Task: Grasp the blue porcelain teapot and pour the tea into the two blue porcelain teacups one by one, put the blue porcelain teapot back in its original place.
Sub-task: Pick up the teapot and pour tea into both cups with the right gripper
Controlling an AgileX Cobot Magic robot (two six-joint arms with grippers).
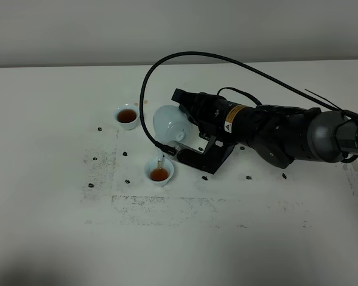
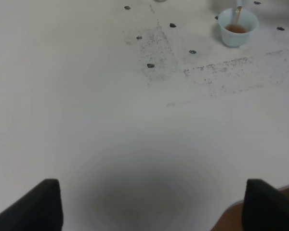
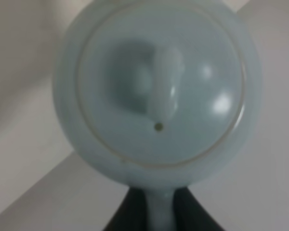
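The right fingers [image 3: 127,219] pinch the handle of the blue porcelain teapot [image 1: 170,124], its spout hard to make out above a teacup [image 1: 159,171]. The left fingers [image 2: 45,204] stand spread, only their tips showing.

My right arm [image 1: 286,134] is a run of thick black cylinders, matte with a faint sheen. It swells into a rounded dark grey joint housing [image 1: 327,136] at the right, and towards the wrist it carries a small yellow label [image 1: 230,126] with a black warning triangle. A glossy black cable [image 1: 185,56] loops in a long arc over it and ends by the angular black bracket [image 1: 206,156] at my right jaws, while thinner black wires [image 1: 322,98] trail along the far side. My left jaws show only as two blunt, matte black tips, set wide apart.
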